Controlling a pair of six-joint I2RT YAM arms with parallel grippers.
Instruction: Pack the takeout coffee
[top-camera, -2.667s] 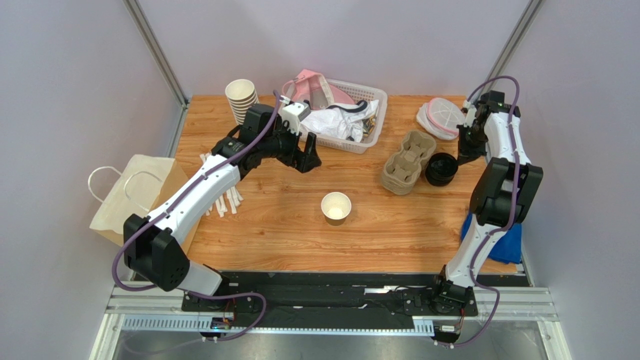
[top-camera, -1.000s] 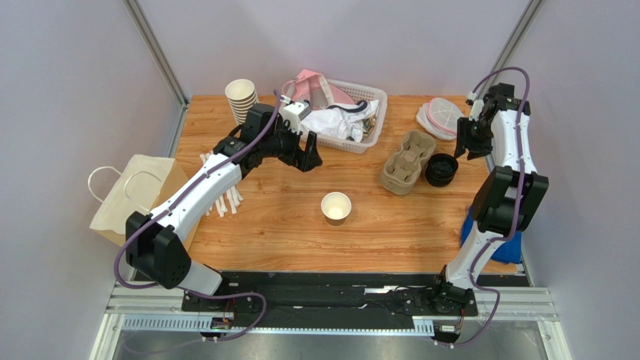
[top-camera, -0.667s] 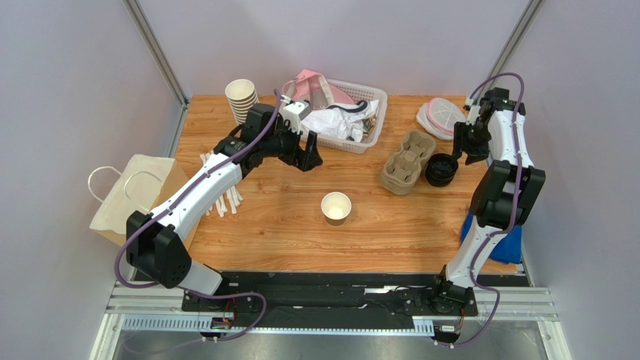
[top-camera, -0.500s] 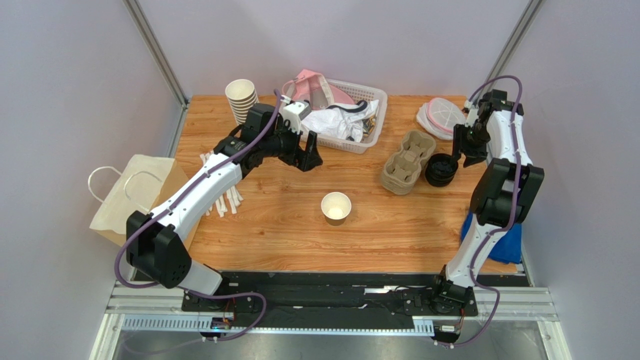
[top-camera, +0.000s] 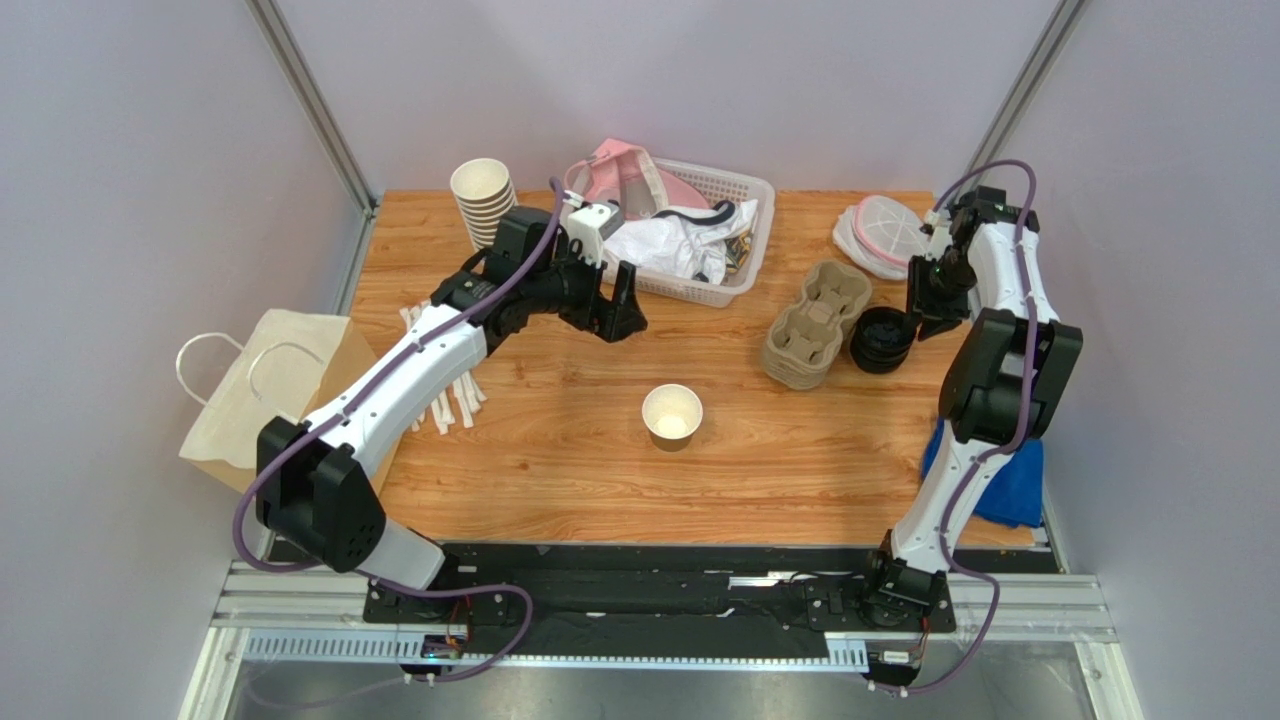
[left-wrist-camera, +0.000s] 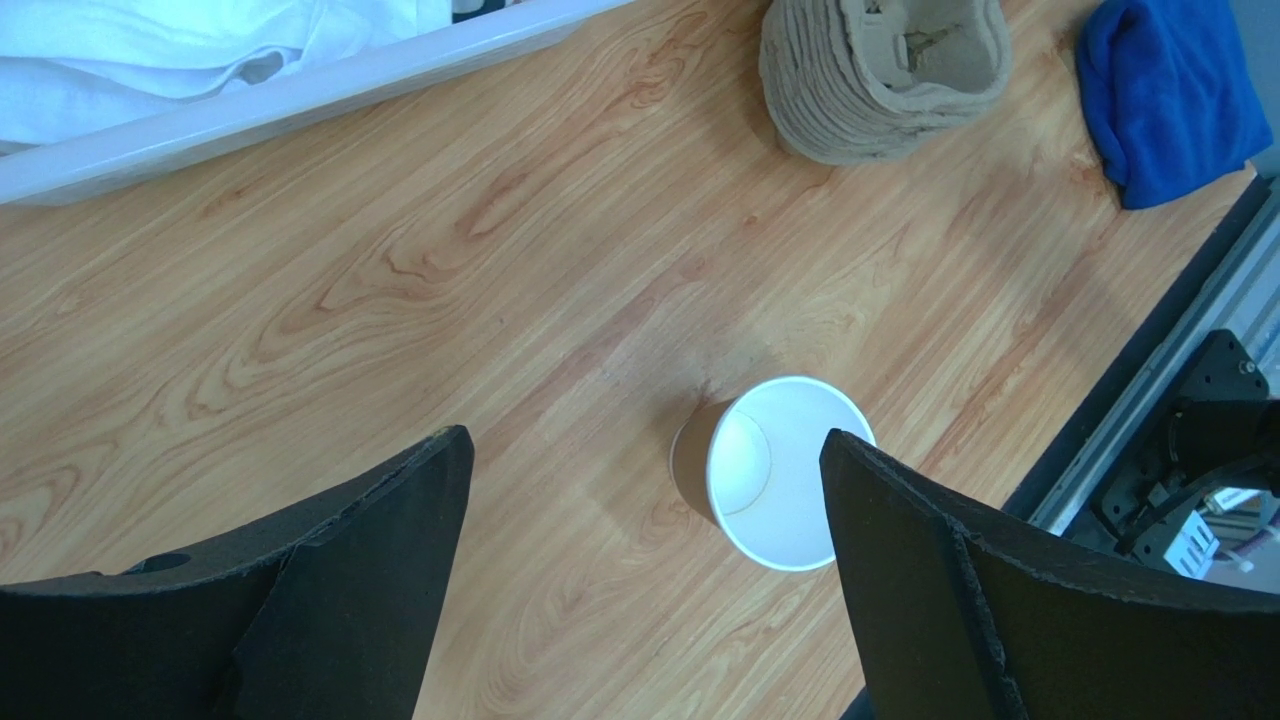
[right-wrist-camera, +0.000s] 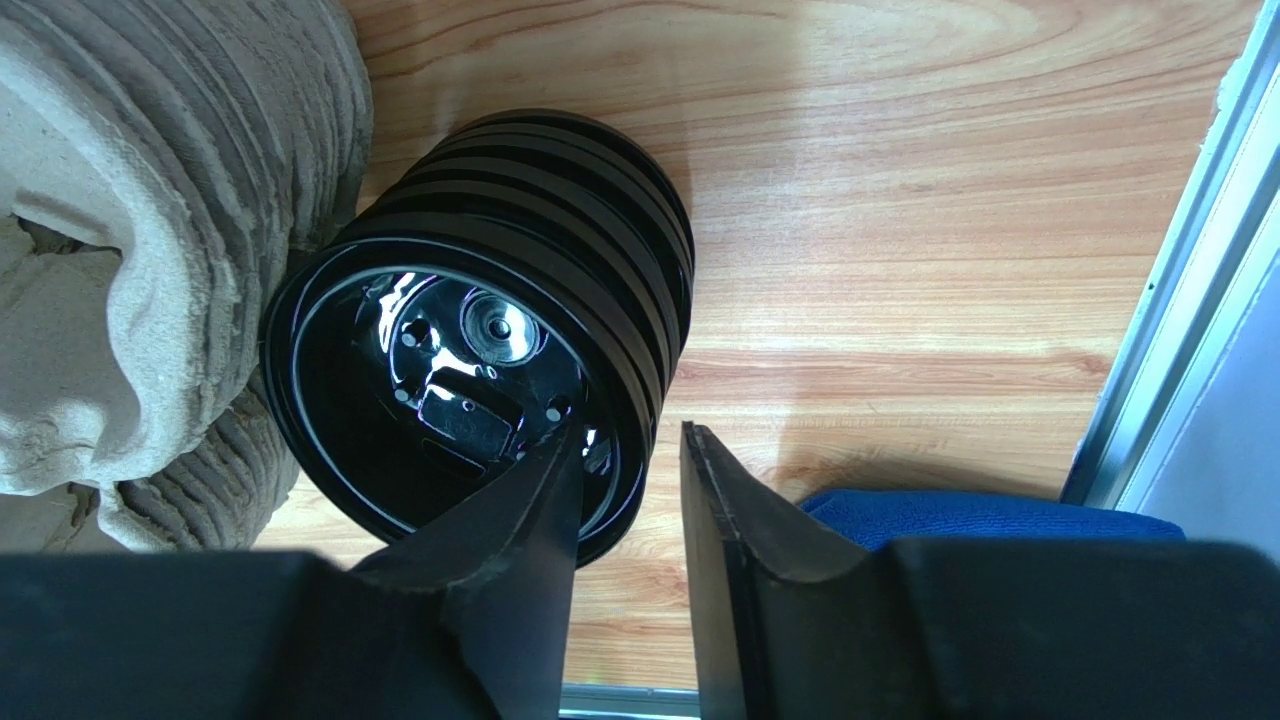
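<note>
Straddling rim of one lid stack (right-wrist-camera: 496, 285), seemingly unclamped: right pincer (right-wrist-camera: 628, 446), apart; left pincer (left-wrist-camera: 643, 450) wide apart above one cup (left-wrist-camera: 781, 473).

One each: loose cup (top-camera: 672, 413), cup stack (top-camera: 483, 197), lid stack (top-camera: 881, 341), carrier stack (top-camera: 812, 323), bag (top-camera: 271, 390), basket (left-wrist-camera: 301, 93).

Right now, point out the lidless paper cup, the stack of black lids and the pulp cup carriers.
lidless paper cup (left-wrist-camera: 789, 477): left wrist view, white inside.
stack of black lids (right-wrist-camera: 436, 360): right wrist view, hollow of the nearest lid.
pulp cup carriers (top-camera: 816, 323): top external view, middle of the stack.
</note>
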